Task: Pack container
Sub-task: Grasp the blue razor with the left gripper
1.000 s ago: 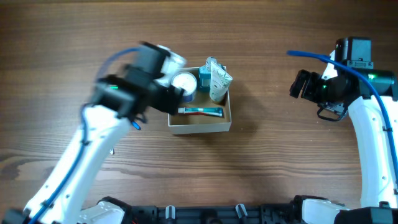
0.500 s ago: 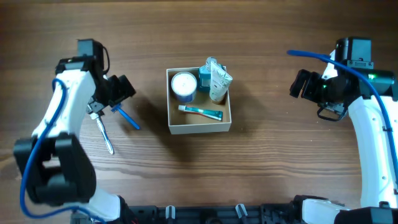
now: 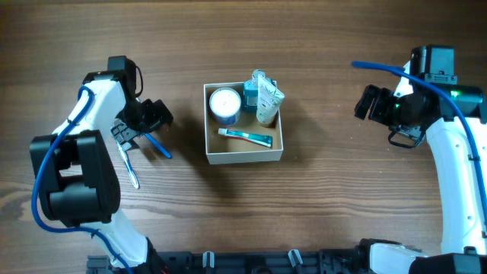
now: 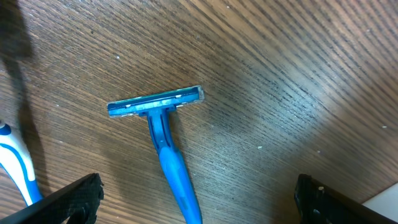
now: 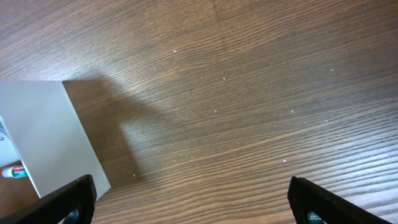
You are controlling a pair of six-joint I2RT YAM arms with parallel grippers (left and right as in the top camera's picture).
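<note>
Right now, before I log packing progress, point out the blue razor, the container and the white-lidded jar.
blue razor [image 4: 165,143], left wrist view, on the upper handle below the head.
container [image 3: 243,157], overhead view, on its near white wall.
white-lidded jar [image 3: 224,101], overhead view, on the centre of the lid.

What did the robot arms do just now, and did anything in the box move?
The left gripper pulled away from the container, leaving the round jar inside, and swung left. It now hovers, open, above the blue razor. The right gripper, the container and everything in it stayed put.
</note>
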